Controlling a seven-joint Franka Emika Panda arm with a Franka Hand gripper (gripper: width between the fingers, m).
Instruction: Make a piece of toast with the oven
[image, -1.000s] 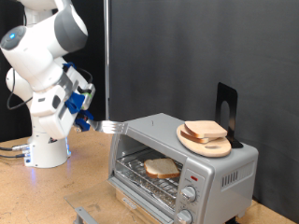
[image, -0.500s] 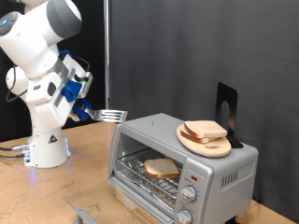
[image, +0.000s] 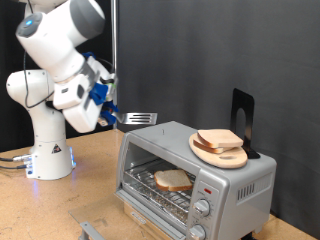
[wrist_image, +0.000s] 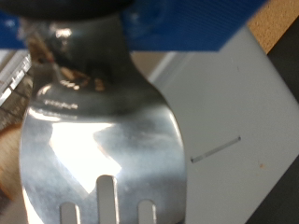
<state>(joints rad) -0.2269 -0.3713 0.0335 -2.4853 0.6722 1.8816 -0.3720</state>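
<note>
1. Exterior view: gripper (image: 110, 108) pinching the handle of a metal spatula (image: 142, 118), blade level and jutting toward 3 o'clock, likely to keep it flat for sliding under bread.
2. Piece of toast (image: 173, 180) lying on the wire rack inside the oven (image: 195, 175), door down.
3. Stacked slices on a wooden plate (image: 219, 152) on the oven's top, at 3 o'clock from the blade.
4. Open air under the blade; oven's top edge just below.
5. Wrist view: filled by the slotted blade.
</note>
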